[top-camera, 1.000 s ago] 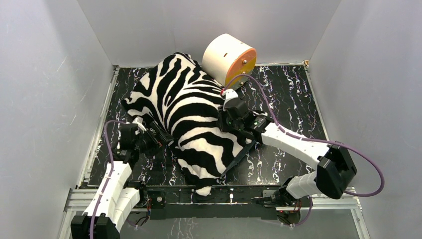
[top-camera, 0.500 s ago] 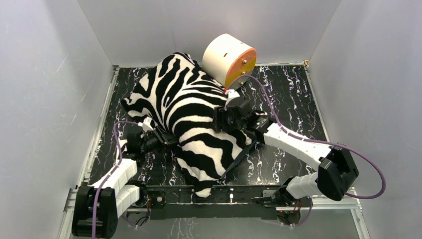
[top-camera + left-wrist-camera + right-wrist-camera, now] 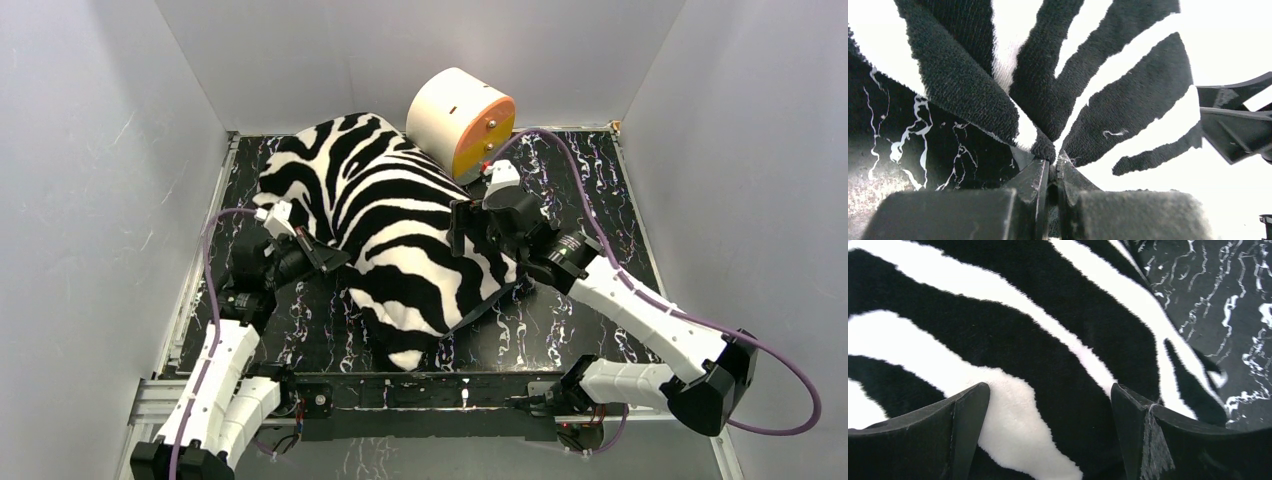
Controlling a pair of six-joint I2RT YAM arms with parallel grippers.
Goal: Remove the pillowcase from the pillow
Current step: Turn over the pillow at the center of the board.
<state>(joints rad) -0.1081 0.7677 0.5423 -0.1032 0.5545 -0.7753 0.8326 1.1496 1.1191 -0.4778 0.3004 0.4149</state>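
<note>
The zebra-striped pillowcase (image 3: 390, 225) lies bulging across the middle of the black marbled table, its near end hanging toward the front edge. The pillow is hidden inside it. My left gripper (image 3: 325, 258) is at the pillowcase's left edge, shut on a pinch of the striped fabric (image 3: 1048, 147). My right gripper (image 3: 462, 232) stands open over the right side of the pillowcase (image 3: 1038, 340), its fingers (image 3: 965, 410) spread wide above the plush with nothing between them.
A cream-and-orange cylinder (image 3: 460, 122) lies at the back, just behind the pillowcase and close to my right wrist. Grey walls close in the table on the left, back and right. Bare table (image 3: 590, 190) shows to the right.
My left gripper shut on the pillowcase's left edge and rose. My right gripper let go, opened and pulled back right. The pillowcase's near end shifted toward the back.
</note>
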